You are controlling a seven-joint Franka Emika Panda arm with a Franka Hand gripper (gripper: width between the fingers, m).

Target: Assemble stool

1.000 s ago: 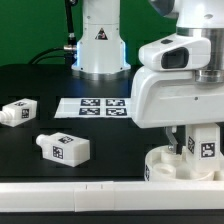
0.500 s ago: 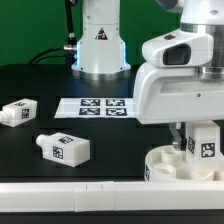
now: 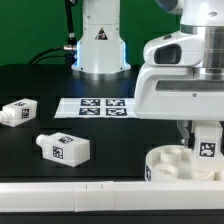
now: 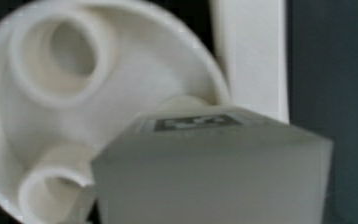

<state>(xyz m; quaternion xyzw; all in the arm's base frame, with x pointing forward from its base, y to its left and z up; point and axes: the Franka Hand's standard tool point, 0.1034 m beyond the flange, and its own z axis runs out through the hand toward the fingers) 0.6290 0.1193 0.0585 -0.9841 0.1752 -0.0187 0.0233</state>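
The round white stool seat [image 3: 172, 162] lies at the exterior view's right, just behind the white rail. My gripper [image 3: 203, 138] hangs right over it, shut on a white stool leg [image 3: 207, 148] with a square tag; the leg stands upright, its lower end at the seat. In the wrist view the held leg [image 4: 211, 165] fills the foreground and hides my fingers, with the seat [image 4: 105, 100] and its round sockets behind it. Two more tagged legs lie on the black table at the exterior view's left, one farther back [image 3: 18, 112] and one nearer [image 3: 62, 148].
The marker board [image 3: 95, 107] lies flat in the middle, in front of the arm's white base [image 3: 100, 50]. A long white rail [image 3: 90, 194] runs along the front edge and also shows in the wrist view [image 4: 256, 50].
My hand has turned slightly in place and closed on the leg. The seat and the two loose legs have not moved.
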